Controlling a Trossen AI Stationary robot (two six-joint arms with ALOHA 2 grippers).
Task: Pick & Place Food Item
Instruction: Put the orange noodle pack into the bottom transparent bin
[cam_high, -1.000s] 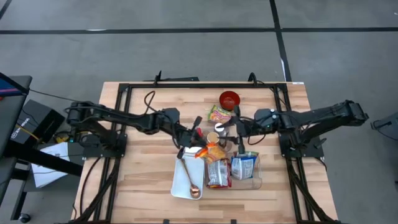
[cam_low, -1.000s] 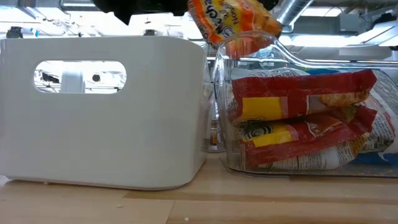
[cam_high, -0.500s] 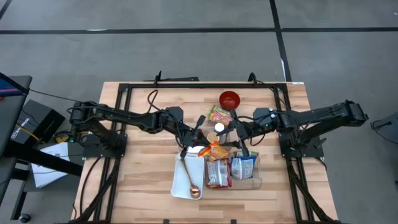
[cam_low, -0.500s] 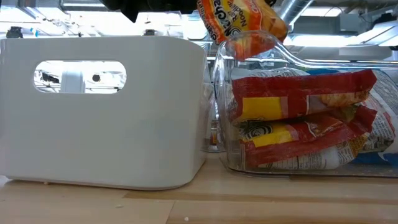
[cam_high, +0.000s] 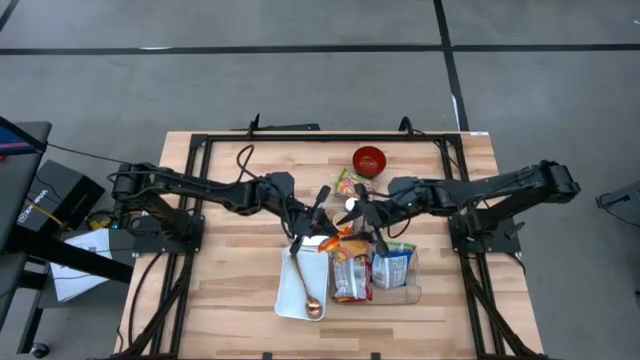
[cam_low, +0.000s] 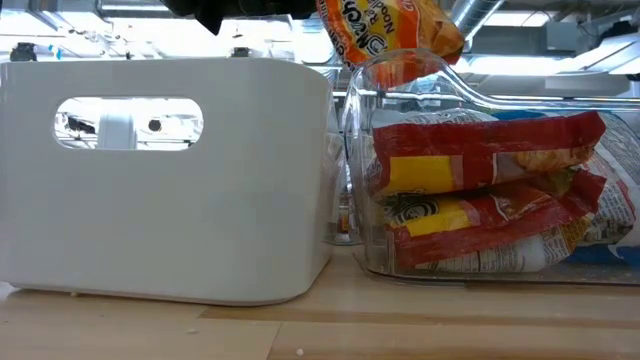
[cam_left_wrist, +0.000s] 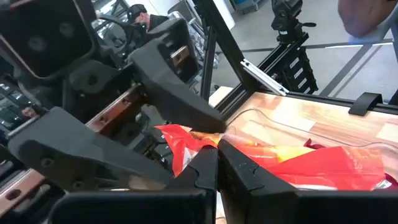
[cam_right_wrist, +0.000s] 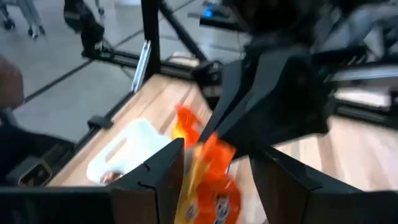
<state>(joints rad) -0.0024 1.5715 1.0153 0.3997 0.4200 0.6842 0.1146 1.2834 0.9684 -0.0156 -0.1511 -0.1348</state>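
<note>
An orange noodle packet (cam_high: 342, 242) hangs over the near middle of the table, above the rim of a clear bin (cam_low: 352, 150); it also shows in the low view (cam_low: 390, 35). My left gripper (cam_high: 322, 232) is shut on it from the left side. My right gripper (cam_high: 352, 220) is open just right of it. In the right wrist view its two fingers stand on either side of the packet (cam_right_wrist: 208, 180); whether they touch it I cannot tell. My left gripper pinches the packet's upper edge (cam_left_wrist: 186, 144) between its two shut fingers (cam_left_wrist: 205, 171), coming from the table's left and pointing nearly level. The packet hangs tilted below the fingers, lifted off the table, its lower end at the clear bin's rim.
The clear bin holds red packets (cam_high: 350, 278) and a blue packet (cam_high: 392, 268). A white bin (cam_low: 165, 180) with a spoon (cam_high: 308, 290) stands left of it. A green packet (cam_high: 352, 183) and a red bowl (cam_high: 369, 159) lie farther back.
My right gripper has gone toward the table's left and now stands open around the packet held by my left gripper. My left gripper has shifted slightly right with the packet, which has risen a little above the clear bin's rim.
</note>
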